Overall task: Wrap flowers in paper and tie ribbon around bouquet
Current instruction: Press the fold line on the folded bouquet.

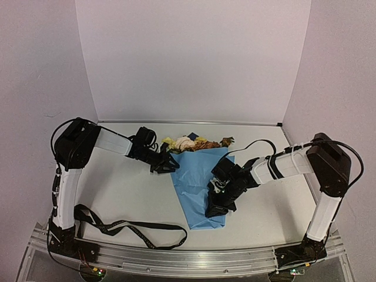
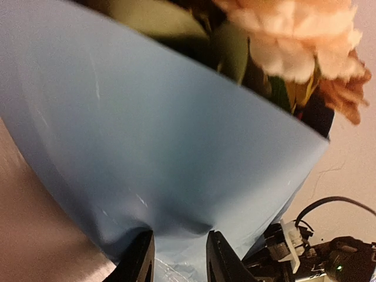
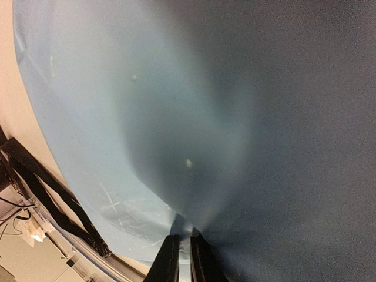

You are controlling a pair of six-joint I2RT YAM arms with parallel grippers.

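**Entry: robotics lab, tabletop test cell.**

- Enclosure: plain white panels are boxing in the work area, a back panel (image 1: pixel 194 59) and two side panels (image 1: pixel 35 70) (image 1: pixel 343 64) meeting at the corners.
- Surface: a bare white table (image 1: pixel 129 188) is serving as the bench.
- Mounting: a ribbed aluminium rail (image 1: pixel 188 258) is running along the near edge and carrying both bases.
- Machines: the left arm (image 1: pixel 67 182) and the right arm (image 1: pixel 288 164), black and white, are reaching inward.
- Wiring: round black cables (image 1: pixel 258 144) are looping off the arms, and small indicator lights (image 1: pixel 97 272) are glowing at the rail.
- Props: the paper (image 1: pixel 194 182), the flowers (image 1: pixel 188 143) and the ribbon (image 1: pixel 141 226) are lying as the only handled goods.
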